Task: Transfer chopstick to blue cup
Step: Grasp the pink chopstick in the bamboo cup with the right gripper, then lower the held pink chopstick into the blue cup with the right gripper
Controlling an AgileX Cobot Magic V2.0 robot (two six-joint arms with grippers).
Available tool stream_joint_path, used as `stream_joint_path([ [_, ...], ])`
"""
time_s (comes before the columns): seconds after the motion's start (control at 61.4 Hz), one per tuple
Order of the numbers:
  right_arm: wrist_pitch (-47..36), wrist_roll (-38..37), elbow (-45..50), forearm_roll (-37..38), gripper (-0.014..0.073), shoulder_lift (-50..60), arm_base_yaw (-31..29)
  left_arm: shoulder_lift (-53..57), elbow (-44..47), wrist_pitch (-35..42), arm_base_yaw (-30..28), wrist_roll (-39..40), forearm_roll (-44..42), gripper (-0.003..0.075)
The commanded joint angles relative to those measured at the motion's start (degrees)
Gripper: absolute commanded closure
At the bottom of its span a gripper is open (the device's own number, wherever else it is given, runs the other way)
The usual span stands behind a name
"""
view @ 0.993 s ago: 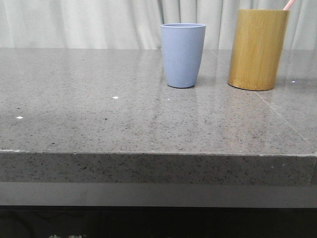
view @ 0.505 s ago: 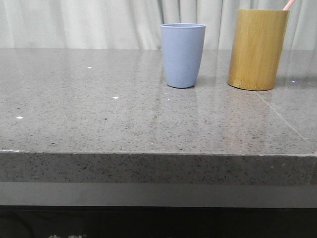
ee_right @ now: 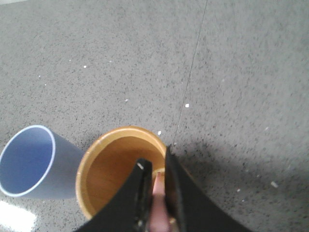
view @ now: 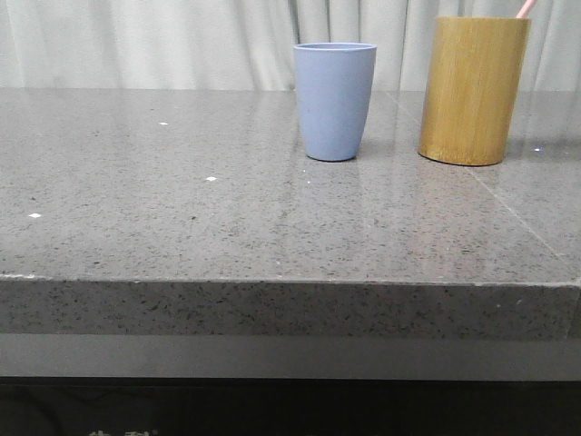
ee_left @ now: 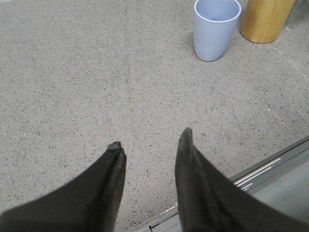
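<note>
The blue cup [view: 334,100] stands upright at the back of the table, beside a taller bamboo cylinder [view: 472,91] on its right. A pink chopstick [view: 526,8] pokes out over the cylinder's rim at the picture's top edge. In the right wrist view my right gripper [ee_right: 155,163] hangs over the bamboo cylinder [ee_right: 108,169], shut on the chopstick [ee_right: 157,193], whose lower end reaches into the cylinder. The blue cup [ee_right: 29,162] is just beside it and looks empty. My left gripper [ee_left: 150,139] is open above bare table near the front edge, well short of the blue cup [ee_left: 216,29].
The grey speckled table [view: 182,200] has open surface left of and in front of the cups. A thin seam [ee_right: 190,77] runs across it past the cylinder. A metal rail [ee_left: 260,169] lies along the table's near edge. White curtain [view: 145,41] hangs behind.
The pink chopstick tip above the bamboo cylinder has shifted slightly to the left. Both cups stay where they were.
</note>
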State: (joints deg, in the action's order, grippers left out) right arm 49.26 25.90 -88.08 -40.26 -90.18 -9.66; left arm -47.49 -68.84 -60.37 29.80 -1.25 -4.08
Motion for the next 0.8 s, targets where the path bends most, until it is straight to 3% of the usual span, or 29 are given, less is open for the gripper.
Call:
stream_joint_path([
  [0.0, 0.29, 1.37, -5.25, 0.50, 0.0662, 4.80, -0.27, 0.26, -1.14, 4.36, 0.33, 0.53, -0.07, 0.0457],
  [0.228, 7.89, 1.37, -16.36, 5.53, 0.0662, 9.89, -0.27, 0.26, -1.14, 4.36, 0.33, 0.53, -0.07, 0.0457],
  [0.374, 8.36, 1.37, -19.20, 5.52, 0.0662, 13.08, 1.96, 0.26, -1.14, 4.47, 0.33, 0.53, -0.07, 0.0457],
  [0.553, 7.28, 1.42, -19.02, 6.53, 0.0662, 12.48, 11.72, 0.26, -1.14, 5.56, 0.33, 0.53, -0.07, 0.0457],
  [0.781, 2.31, 1.42, -18.91, 13.73, 0.0662, 6.13, 24.07, 0.26, -1.14, 5.64, 0.33, 0.53, -0.07, 0.0457],
])
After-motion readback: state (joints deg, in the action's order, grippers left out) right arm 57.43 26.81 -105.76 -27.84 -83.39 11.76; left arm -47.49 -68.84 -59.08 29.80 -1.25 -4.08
